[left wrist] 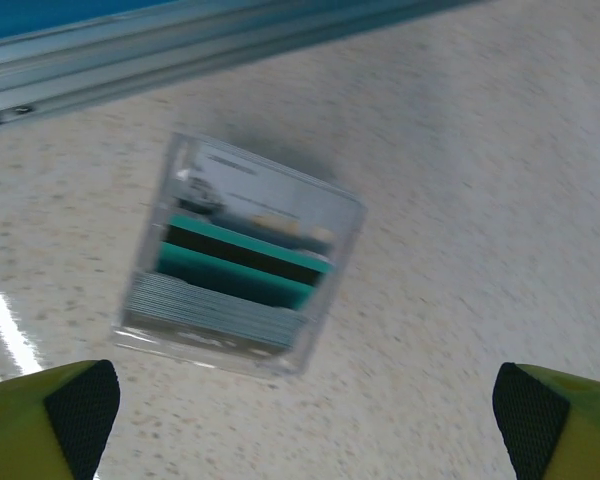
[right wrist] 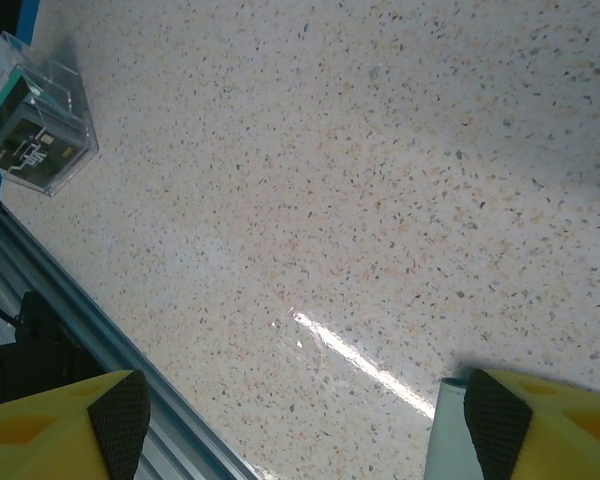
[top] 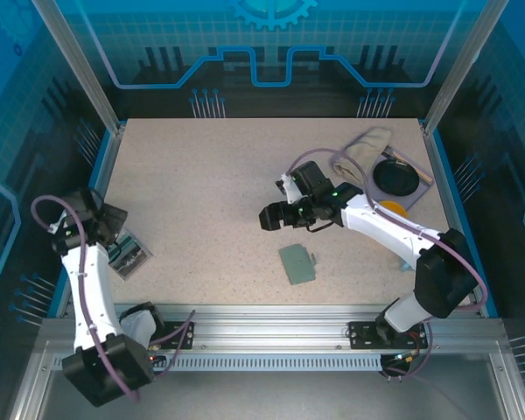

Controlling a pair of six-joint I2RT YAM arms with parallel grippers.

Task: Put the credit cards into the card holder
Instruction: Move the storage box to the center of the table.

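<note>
Several credit cards (left wrist: 242, 270) blurred, card holder (right wrist: 450, 442) cropped

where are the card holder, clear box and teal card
card holder (top: 297, 263): top view, its middle
clear box (left wrist: 152, 240): left wrist view, left wall
teal card (left wrist: 235, 283): left wrist view, lower teal band

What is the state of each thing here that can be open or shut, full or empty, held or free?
Clear plastic box: contains teal and dark credit cards, not held.
Grey-green flat card holder: folded shut, lying free.
Left gripper: open, empty.
Right gripper: open, empty.
</note>
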